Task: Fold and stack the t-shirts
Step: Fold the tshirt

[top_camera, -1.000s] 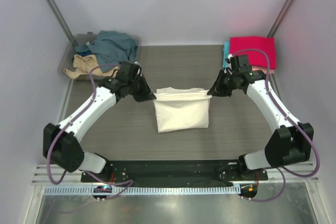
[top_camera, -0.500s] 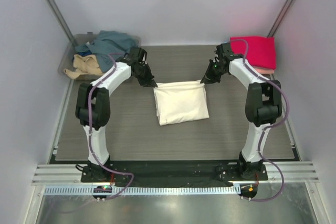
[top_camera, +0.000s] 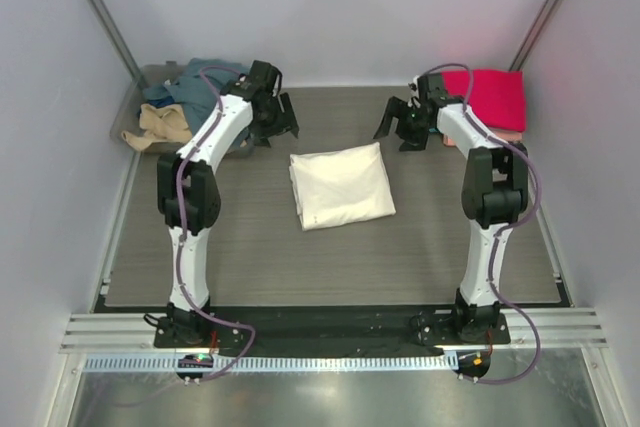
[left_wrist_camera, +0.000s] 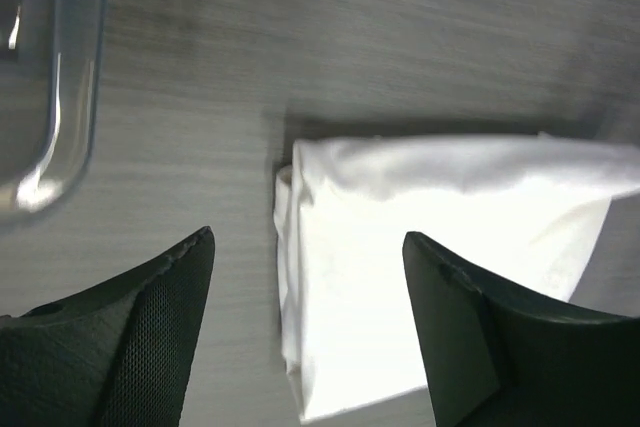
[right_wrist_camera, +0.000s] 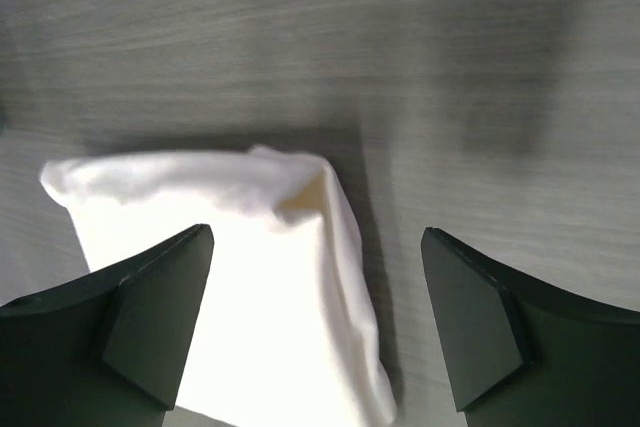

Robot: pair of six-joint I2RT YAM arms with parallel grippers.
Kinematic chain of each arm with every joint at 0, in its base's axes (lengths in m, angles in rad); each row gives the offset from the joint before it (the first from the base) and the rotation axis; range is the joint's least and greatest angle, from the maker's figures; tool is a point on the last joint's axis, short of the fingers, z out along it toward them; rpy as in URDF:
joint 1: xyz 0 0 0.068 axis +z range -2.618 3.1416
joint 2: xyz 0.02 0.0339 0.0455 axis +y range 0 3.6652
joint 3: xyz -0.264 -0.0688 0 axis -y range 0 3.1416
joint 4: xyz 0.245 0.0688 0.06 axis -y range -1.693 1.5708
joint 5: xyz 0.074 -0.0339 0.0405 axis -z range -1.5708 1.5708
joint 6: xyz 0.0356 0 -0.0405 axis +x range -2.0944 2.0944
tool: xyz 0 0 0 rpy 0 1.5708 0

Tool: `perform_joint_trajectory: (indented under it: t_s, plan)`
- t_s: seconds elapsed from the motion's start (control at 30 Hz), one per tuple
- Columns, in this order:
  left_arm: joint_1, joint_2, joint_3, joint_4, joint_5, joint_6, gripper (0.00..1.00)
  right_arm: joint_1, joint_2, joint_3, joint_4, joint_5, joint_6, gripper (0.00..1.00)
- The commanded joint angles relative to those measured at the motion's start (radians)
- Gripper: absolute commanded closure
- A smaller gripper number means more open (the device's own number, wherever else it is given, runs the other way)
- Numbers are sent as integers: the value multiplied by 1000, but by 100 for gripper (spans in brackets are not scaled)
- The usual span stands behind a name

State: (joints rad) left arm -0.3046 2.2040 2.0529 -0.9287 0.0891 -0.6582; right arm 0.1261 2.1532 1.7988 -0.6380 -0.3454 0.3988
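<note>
A cream t-shirt (top_camera: 341,185) lies folded in a rough square at the middle of the table, held by nothing. My left gripper (top_camera: 278,133) hovers open just beyond its far left corner. My right gripper (top_camera: 398,135) hovers open beyond its far right corner. In the left wrist view the shirt's (left_wrist_camera: 420,247) corner shows below and between the spread fingers of the left gripper (left_wrist_camera: 308,237). The right wrist view shows the other corner of the shirt (right_wrist_camera: 250,277) beneath the open right gripper (right_wrist_camera: 316,232). A folded magenta-red t-shirt (top_camera: 490,97) lies at the back right.
A clear plastic bin (top_camera: 128,115) stands at the back left with a slate-blue shirt (top_camera: 205,82) and a tan one (top_camera: 165,125) heaped in it. Its rim (left_wrist_camera: 60,77) shows in the left wrist view. Grey walls close in both sides.
Both grippers have opened and let go of the cream shirt's far corners, then drawn back toward the far side. The shirt has settled flat on the table.
</note>
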Motion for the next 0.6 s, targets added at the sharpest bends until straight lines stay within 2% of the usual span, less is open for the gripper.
perform_joint_trajectory:
  t_s: [0.0,0.17,0.3,0.4,0.57]
  plan:
    - [-80,-170,-55,-82,-176,69,23,-8,-209,-205,56,71,-28,9]
    - [-99,-347,-305,8,-143,51,24,6,-407,-624,223,95,11,11]
    - [-102,-453,-447,62,-134,49,24,35,-495,-807,334,54,49,14]
    - [-100,-495,-516,68,-153,61,24,91,-529,-889,394,48,75,18]
    - [-100,-553,-576,44,-186,88,24,309,-590,-949,452,91,136,22]
